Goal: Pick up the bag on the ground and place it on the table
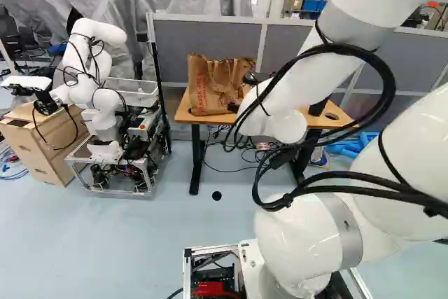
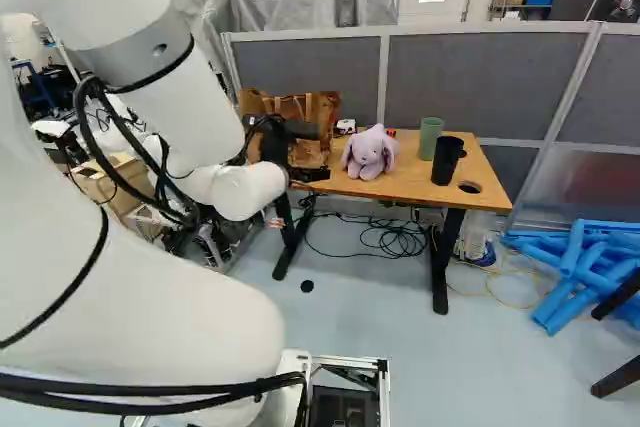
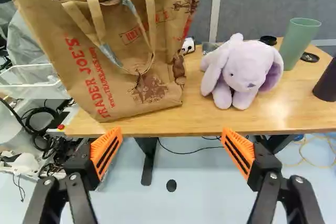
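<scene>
In the right base view my gripper [image 2: 290,149] is at the table's left part, in front of the bag. The wrist view shows the gripper [image 3: 172,149] open, its orange pads wide apart with nothing between them. A brown paper bag [image 3: 113,59] with two tan handles stands upright on the wooden table [image 3: 202,124], ahead of the fingers and apart from them. It leans a little to one side. In the left base view the same bag [image 1: 213,87] shows on the tabletop, its right side partly behind my arm.
On the table are a lilac plush rabbit [image 2: 370,153], a green cup [image 2: 430,137] and a black mug [image 2: 447,160]. Grey partitions [image 2: 480,82] stand behind. Cables lie under the table. Blue tubes [image 2: 580,267] lie to the right; another robot [image 1: 98,89] stands left.
</scene>
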You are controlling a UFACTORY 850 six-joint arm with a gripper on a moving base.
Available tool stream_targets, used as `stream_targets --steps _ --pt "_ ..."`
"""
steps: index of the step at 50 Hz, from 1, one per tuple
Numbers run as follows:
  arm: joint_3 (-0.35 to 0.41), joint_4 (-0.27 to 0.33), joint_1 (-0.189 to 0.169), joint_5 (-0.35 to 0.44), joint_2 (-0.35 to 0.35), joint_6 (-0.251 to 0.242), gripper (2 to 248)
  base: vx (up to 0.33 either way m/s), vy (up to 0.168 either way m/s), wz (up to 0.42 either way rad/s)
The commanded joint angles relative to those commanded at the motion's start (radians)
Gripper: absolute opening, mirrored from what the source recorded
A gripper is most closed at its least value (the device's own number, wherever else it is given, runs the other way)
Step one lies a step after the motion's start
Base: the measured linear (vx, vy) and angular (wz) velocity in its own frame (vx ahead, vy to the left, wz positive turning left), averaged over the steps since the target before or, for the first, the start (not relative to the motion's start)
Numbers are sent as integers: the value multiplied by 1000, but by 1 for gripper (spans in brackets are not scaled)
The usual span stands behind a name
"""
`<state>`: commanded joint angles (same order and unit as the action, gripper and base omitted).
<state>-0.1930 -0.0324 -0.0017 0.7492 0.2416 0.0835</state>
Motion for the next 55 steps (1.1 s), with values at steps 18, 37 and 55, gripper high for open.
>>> stream_targets --steps 18,37,55 --pt "66 20 1 77 24 -52 247 0 0 0" --pt "101 31 2 118 36 -80 247 0 0 0" --pt "106 32 2 123 38 -83 247 0 0 0"
